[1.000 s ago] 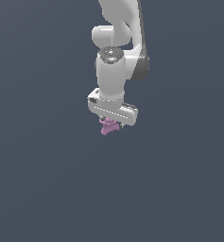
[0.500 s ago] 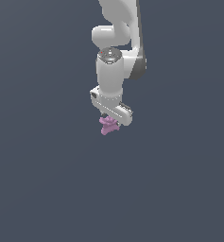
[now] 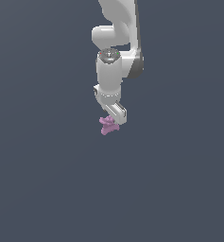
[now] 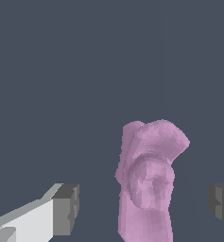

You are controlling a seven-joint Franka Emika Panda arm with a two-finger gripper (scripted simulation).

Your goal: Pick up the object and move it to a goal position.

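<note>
The object (image 3: 107, 125) is a small pink-purple lumpy piece with short knobs, sitting just below the white hand in the exterior view. My gripper (image 3: 112, 121) points straight down over it. In the wrist view the object (image 4: 149, 184) stands between the two dark fingertips, nearer the one at the frame's edge. One fingertip (image 4: 66, 209) and the other (image 4: 221, 206) both show a gap to the object. The gripper (image 4: 144, 208) is open and straddles the piece without touching it.
A plain dark grey-blue surface (image 3: 47, 189) fills both views, with no other objects or edges in sight. The white arm (image 3: 114, 56) comes down from the top of the exterior view.
The wrist has turned about its vertical axis, so the hand now looks narrower in the exterior view. The pink object has stayed in the same spot.
</note>
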